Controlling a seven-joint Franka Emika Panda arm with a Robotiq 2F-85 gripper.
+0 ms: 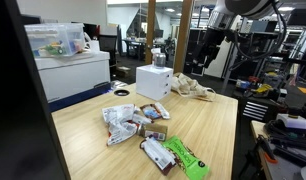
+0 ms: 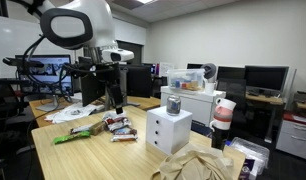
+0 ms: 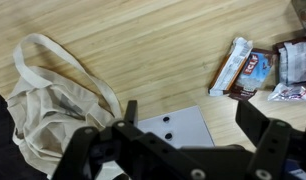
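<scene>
My gripper [image 3: 193,122] hangs open above the wooden table, nothing between its fingers [image 3: 259,125]. Straight below it in the wrist view is the front of a white box [image 3: 178,128] with two small knobs. A beige cloth bag [image 3: 53,95] lies crumpled to the left, and wrapped snack bars [image 3: 243,65] lie at the upper right. In both exterior views the gripper [image 1: 199,60] [image 2: 117,95] is well above the table beside the white box [image 1: 153,82] [image 2: 170,128], which carries a metal can [image 1: 159,62] [image 2: 174,104]. The bag [image 1: 195,89] [image 2: 193,165] lies beside the box.
More snack packets [image 1: 128,122] [image 2: 113,126] and a green packet [image 1: 183,157] [image 2: 78,133] lie spread on the table. A white cabinet [image 1: 73,72] [image 2: 198,100] with a plastic bin [image 1: 53,40] stands beside the table. A red-and-white cup [image 2: 225,112] and monitors stand behind.
</scene>
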